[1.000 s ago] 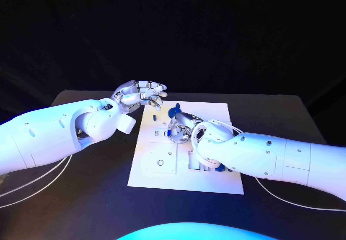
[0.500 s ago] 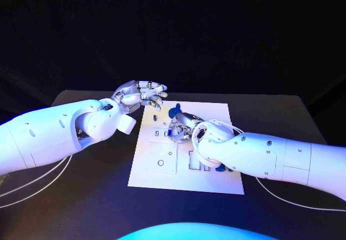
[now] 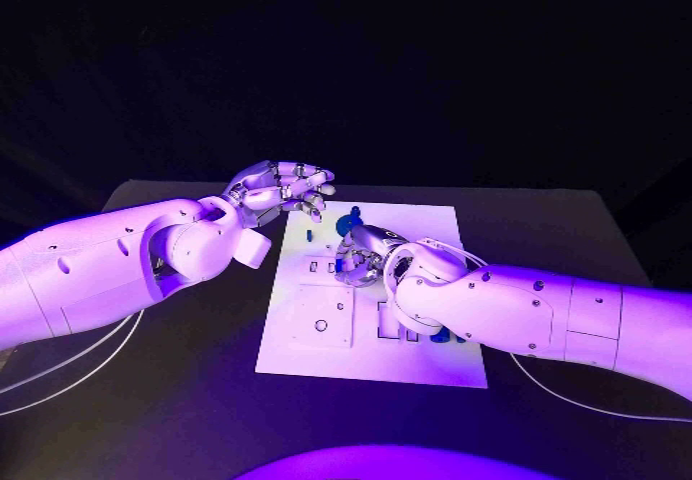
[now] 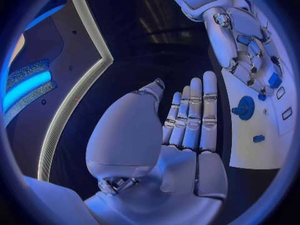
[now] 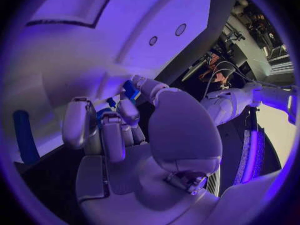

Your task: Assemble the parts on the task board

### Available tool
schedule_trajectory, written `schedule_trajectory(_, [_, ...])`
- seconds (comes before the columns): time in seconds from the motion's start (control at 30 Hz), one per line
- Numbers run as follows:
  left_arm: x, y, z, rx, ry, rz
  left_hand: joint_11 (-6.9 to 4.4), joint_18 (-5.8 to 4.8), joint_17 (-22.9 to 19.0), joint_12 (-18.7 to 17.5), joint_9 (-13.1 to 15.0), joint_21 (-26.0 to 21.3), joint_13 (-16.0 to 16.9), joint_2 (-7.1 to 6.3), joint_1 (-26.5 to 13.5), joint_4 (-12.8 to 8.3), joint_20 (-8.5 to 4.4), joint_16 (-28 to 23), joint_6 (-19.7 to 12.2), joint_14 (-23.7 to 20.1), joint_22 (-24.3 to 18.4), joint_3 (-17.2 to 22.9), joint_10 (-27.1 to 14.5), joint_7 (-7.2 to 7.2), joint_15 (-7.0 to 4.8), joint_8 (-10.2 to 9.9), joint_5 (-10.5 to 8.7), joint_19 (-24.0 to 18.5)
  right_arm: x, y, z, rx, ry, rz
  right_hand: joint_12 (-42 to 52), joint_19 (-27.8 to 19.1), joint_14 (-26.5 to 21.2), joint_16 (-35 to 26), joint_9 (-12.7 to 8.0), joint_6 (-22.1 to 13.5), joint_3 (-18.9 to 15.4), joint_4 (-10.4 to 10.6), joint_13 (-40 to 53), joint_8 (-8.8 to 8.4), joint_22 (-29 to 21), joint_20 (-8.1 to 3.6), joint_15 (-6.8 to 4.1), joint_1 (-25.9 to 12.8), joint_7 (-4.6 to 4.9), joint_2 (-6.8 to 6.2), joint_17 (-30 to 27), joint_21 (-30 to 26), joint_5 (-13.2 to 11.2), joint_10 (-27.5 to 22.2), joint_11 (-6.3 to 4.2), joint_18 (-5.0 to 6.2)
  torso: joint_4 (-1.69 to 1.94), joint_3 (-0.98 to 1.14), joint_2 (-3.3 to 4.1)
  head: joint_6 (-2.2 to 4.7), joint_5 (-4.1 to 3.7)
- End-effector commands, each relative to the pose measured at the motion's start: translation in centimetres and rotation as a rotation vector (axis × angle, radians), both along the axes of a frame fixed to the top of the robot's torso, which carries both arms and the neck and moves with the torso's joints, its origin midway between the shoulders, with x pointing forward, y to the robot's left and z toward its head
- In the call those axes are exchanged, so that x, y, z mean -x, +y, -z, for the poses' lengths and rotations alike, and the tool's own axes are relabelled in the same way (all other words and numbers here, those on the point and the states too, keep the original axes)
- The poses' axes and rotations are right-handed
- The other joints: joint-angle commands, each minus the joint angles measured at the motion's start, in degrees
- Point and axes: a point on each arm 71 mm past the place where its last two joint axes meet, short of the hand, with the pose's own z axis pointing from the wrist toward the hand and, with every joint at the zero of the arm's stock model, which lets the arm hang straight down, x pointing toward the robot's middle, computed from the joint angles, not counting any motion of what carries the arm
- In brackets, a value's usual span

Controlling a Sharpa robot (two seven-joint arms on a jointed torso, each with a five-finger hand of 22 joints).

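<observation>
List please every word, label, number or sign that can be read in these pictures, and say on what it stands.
No text can be read.
Task board: dark blue parts near its near edge, beside the right hand's arm, partly hidden, not writing.
Task board, left half: small outlined slot shapes, not letters.
Left hand, open: no label visible.
</observation>
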Motion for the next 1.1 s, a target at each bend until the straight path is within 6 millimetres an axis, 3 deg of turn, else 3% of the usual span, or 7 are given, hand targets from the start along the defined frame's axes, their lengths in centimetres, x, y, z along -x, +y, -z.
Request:
schedule_trajectory(0.03, [0.1, -0.2, -0.1, 0.005, -0.004, 0.021, 0.02, 0.31, 0.0, 0.2, 0.1, 0.3, 0.1, 0.24, 0.3, 0.1, 0.04, 0.0, -0.2, 0.0, 0.1, -0.4, -0.2, 1.28, 0.06, -0.2, -0.21, -0.5, 0.1, 0.0, 0.1, -0.002, 0.000, -0.016, -0.3, -0.4, 4.2, -0.4, -0.2, -0.9, -0.9, 0.1, -0.2, -0.48, -0.2, 0.29, 0.48, -0.2, 0.05, -0.47, 7.5, -0.6, -2.8, -0.7, 0.06, -0.19, 0.02, -0.01, -0.01, -0.08, 0.02])
schedule_trajectory(0.1, [0.0, -0.2, 0.0, -0.002, -0.005, 0.017, 0.02, 0.31, 0.1, 0.2, 0.1, 0.4, 0.1, 0.24, 0.3, 0.1, 0.04, 0.1, -0.2, 0.0, 0.1, -0.4, -0.2, 1.28, 0.06, -0.2, -0.20, -0.5, 0.1, -0.1, 0.0, -0.017, -0.009, -0.012, -0.5, -0.5, 4.1, -0.4, -0.6, -2.8, -3.9, 0.7, -0.5, -1.49, -0.3, 0.50, 0.75, -0.8, 0.35, -1.58, 7.4, -0.8, -3.1, -1.1, 0.38, -0.17, 0.03, -0.01, 0.00, -0.07, 0.06])
schedule_trajectory(0.37, [-0.2, 0.2, 0.2, -0.059, -0.012, -0.001, -1.24, 0.50, 4.2, 4.6, 0.4, 5.8, 2.8, 0.03, 0.0, 0.1, -1.15, 5.0, -0.5, 5.7, 3.1, -1.2, 1.6, 0.22, -1.30, -0.1, -0.15, 1.5, 0.4, -1.2, -0.7, -0.089, -0.050, -0.002, -0.5, -0.2, 4.1, -0.5, -2.5, -5.7, -27.0, 11.0, -0.9, -2.50, 0.0, 1.02, 1.24, 10.1, 0.89, 2.91, 7.4, -1.7, -3.0, -1.5, 0.92, -0.11, 0.00, 0.01, -0.08, -0.10, 0.32])
schedule_trajectory(0.4, [-0.2, 0.3, 0.2, -0.075, -0.012, -0.005, -2.15, 0.32, 14.9, 7.5, 0.8, 7.9, 4.8, -0.12, -0.4, 0.0, -2.08, 20.0, 0.1, 14.4, 4.3, -1.8, 2.0, -0.53, -2.27, 0.6, 0.03, 1.9, 0.5, -1.3, -0.9, -0.099, -0.054, -0.003, -0.5, -0.1, 4.1, -0.5, -2.6, -5.8, -27.8, 12.2, -1.0, -2.47, 0.0, 1.03, 1.26, 10.9, 0.94, 2.78, 7.4, -1.8, -3.0, -1.6, 0.94, -0.11, -0.02, 0.03, -0.12, -0.10, 0.35])
schedule_trajectory(0.57, [-0.4, 0.8, 0.7, -0.201, -0.014, -0.013, -3.39, -2.76, 38.0, 28.1, 3.0, 23.7, 19.5, 1.92, -5.2, 0.4, -2.98, 47.5, 1.6, 23.1, 26.6, -3.9, -0.7, -1.68, -3.54, 4.9, -0.11, 11.5, 0.8, -2.2, -2.0, -0.155, -0.050, -0.040, -0.9, -0.6, 4.0, -0.7, -2.8, -5.9, -28.2, 13.1, -1.6, -2.48, -0.6, 1.06, 1.29, 11.7, 1.00, 3.03, 6.8, -2.6, -3.0, -2.1, 0.99, 0.08, -0.05, 0.13, -0.17, 0.17, 0.33])
schedule_trajectory(0.8, [-0.3, 1.3, 1.7, -0.399, 0.038, 0.021, -4.40, -5.04, 46.8, 46.4, 6.0, 31.9, 35.4, 3.78, -9.6, 0.5, -3.60, 57.1, 2.9, 29.1, 40.9, -5.2, 2.5, -2.68, -4.20, 10.8, -0.13, 18.7, 1.1, -3.9, -3.9, -0.239, -0.008, -0.071, -1.0, -0.9, 3.9, -0.9, -2.7, -4.8, -27.4, 13.0, -1.6, -1.63, -0.9, 1.10, 1.34, 13.2, 1.06, 4.73, 6.5, -3.2, -3.0, -2.4, 1.04, 0.19, -0.23, 0.24, -0.32, 0.13, 0.35])
schedule_trajectory(1.1, [0.1, 1.3, 3.1, -0.840, 0.123, 0.181, -5.80, -5.67, 48.7, 53.1, 10.2, 33.9, 43.9, 5.15, -13.5, 0.5, -4.61, 58.9, 3.8, 30.4, 44.8, -6.3, 7.4, -4.35, -5.40, 16.4, -0.09, 20.6, 0.4, -9.5, -7.1, -0.383, 0.122, 0.041, -0.7, -1.1, 3.8, -1.0, -2.4, -3.2, -26.8, 12.7, -1.4, -0.27, -1.1, 0.97, 1.12, 13.3, 0.70, 6.59, 6.3, -3.7, -3.1, -2.3, 0.74, 0.28, -0.45, 0.27, -0.89, 0.25, 0.62])
